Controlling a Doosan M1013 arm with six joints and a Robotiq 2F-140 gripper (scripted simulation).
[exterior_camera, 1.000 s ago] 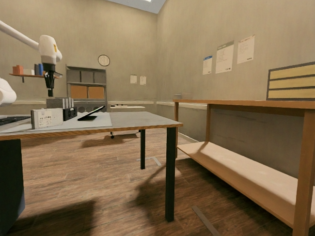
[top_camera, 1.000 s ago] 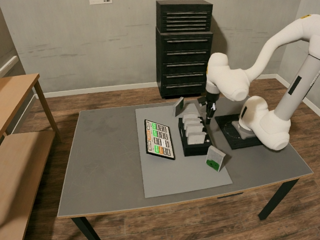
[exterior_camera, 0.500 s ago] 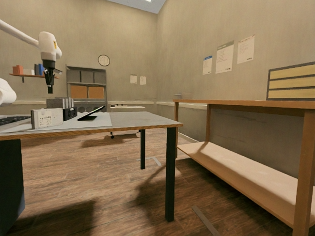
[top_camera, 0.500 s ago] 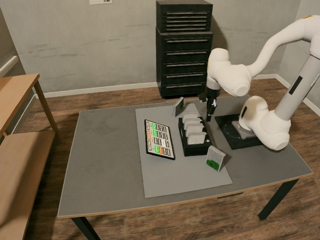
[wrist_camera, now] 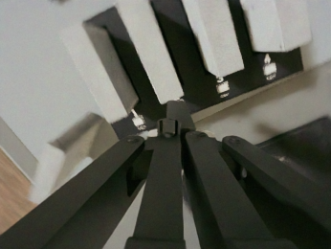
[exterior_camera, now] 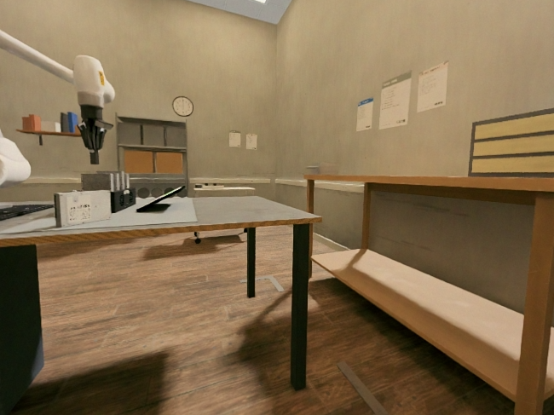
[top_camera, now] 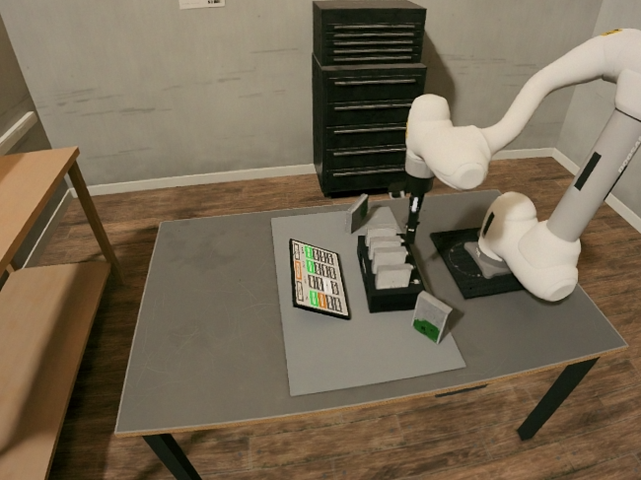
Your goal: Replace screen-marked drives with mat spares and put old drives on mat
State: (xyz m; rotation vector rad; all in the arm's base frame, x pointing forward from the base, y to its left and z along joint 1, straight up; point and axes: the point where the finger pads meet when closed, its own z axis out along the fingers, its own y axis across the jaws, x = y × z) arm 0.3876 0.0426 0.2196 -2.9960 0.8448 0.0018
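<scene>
Top view: closed, empty end effector (top_camera: 410, 237) (exterior_camera: 95, 162) (wrist_camera: 175, 115) hovering by the dock (top_camera: 392, 302) (exterior_camera: 123, 199) (wrist_camera: 201, 96).
Four drives are standing in the dock; two spares (top_camera: 430, 317) (exterior_camera: 83, 208) are standing near its opposite ends.

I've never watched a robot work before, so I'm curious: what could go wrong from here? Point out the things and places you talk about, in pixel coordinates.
The closed gripper (top_camera: 410, 239) (exterior_camera: 95, 163) (wrist_camera: 175, 115) is close to the dock (top_camera: 392, 302) (exterior_camera: 124, 198) (wrist_camera: 201, 98), so a careless swing might knock it. The upright spare drive (top_camera: 430, 317) (exterior_camera: 83, 208) looks fairly narrow and could topple if bumped. The tilted screen (top_camera: 320, 279) (exterior_camera: 161, 198) beside the dock could also get nudged.
</scene>
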